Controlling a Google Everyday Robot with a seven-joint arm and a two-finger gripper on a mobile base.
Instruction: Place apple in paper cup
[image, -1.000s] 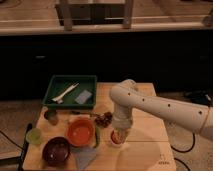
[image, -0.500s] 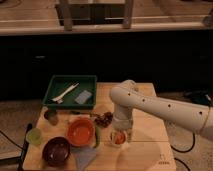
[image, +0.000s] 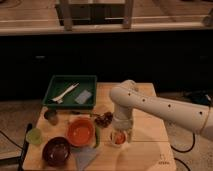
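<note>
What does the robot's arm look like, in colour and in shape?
The arm is white or cream, made of smooth rounded tubular segments with a bulbous joint, dotted with small dark spots like screw holes. The gripper hangs below that joint, near the table's front, with a paler, partly translucent look.

Single view, raised, looking down across the wooden table (image: 150, 150), mid-distance, pincer (image: 120, 134) near centre frame

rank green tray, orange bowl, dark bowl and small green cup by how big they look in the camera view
1. green tray
2. orange bowl
3. dark bowl, only a little smaller and nearer the camera, so unsure
4. small green cup

The end effector hangs over the paper cup.
</note>
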